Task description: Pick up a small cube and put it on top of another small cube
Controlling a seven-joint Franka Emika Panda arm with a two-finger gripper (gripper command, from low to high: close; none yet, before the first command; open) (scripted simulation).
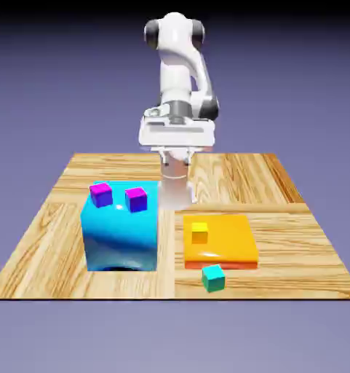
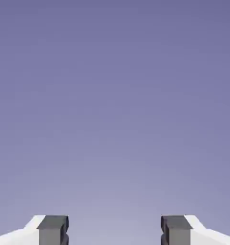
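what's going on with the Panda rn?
The white arm's two-finger gripper is open and holds nothing; it hangs above the back of the wooden table, away from the cubes. Nothing is stacked for the task yet: the small teal cube sits on the table in front of the flat orange block. A small yellow cube is on that block, and two small magenta-purple cubes are on the big glossy blue block.
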